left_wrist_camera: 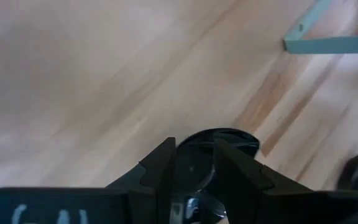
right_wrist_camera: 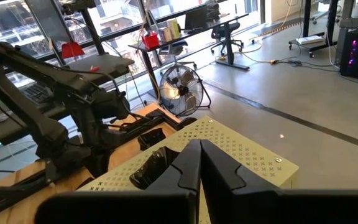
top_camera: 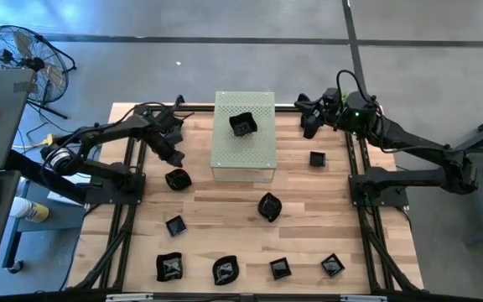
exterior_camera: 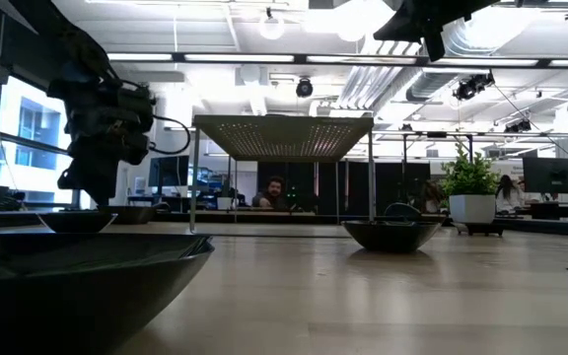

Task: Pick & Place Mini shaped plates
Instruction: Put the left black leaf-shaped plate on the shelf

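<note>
Wooden surface (top_camera: pixel 225 210) carries 9 mini plates (top_camera: pixel 268 205); 1 (top_camera: pixel 242 125) sits atop the green box (top_camera: pixel 243 155). Left pincer (top_camera: pixel 177 157) hovers apart, seemingly above a round plate (left_wrist_camera: pixel 219 144); right pincer (top_camera: pixel 309 117) together, far right.

Worktop (top_camera: pixel 225 210): light wood, streaky grain in pale tan and warmer orange-brown bands. Box (top_camera: pixel 243 155): pale green, top covered in a regular grid of small dot perforations. Mini shaped plates, e.g. (top_camera: pixel 268 205), (top_camera: pixel 177 179), (top_camera: pixel 317 158): glossy black, pale highlights on the rims; one on the box (top_camera: pixel 242 124), same black. Left gripper (top_camera: pixel 174 153) and right gripper (top_camera: pixel 310 124): matte black, arms dark too. Small green light on the right arm (top_camera: pixel 358 115). Floor (top_camera: pixel 225 25): grey with darker seam lines. Potted plant (exterior_camera: pixel 471 187): green leaves, white pot.
</note>
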Available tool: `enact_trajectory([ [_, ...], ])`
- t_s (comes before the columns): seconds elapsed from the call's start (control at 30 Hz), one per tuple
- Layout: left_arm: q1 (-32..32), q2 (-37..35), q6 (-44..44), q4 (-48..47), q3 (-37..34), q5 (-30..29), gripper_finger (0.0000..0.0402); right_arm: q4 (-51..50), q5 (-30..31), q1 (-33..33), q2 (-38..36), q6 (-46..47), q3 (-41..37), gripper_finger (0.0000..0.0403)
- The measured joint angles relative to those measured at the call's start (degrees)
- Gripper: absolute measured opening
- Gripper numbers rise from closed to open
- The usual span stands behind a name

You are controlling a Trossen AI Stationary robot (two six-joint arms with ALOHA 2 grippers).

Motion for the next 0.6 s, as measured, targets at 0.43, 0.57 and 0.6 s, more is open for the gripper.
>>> enact_trajectory([
  [0.43,0.0,0.1,-0.4,0.4,0.0,-2.4,0.0106,0.3,-0.2,0.0,0.0,-0.2,0.0,0.0005],
  [0.57,0.0,0.1,-0.3,2.5,-0.8,-2.2,0.0106,0.3,-0.2,0.0,0.0,-0.2,0.0,0.0006],
  [0.6,-0.1,0.2,-0.2,3.0,-1.1,-2.2,0.0106,0.3,-0.2,0.0,0.0,-0.2,0.0,0.0004],
])
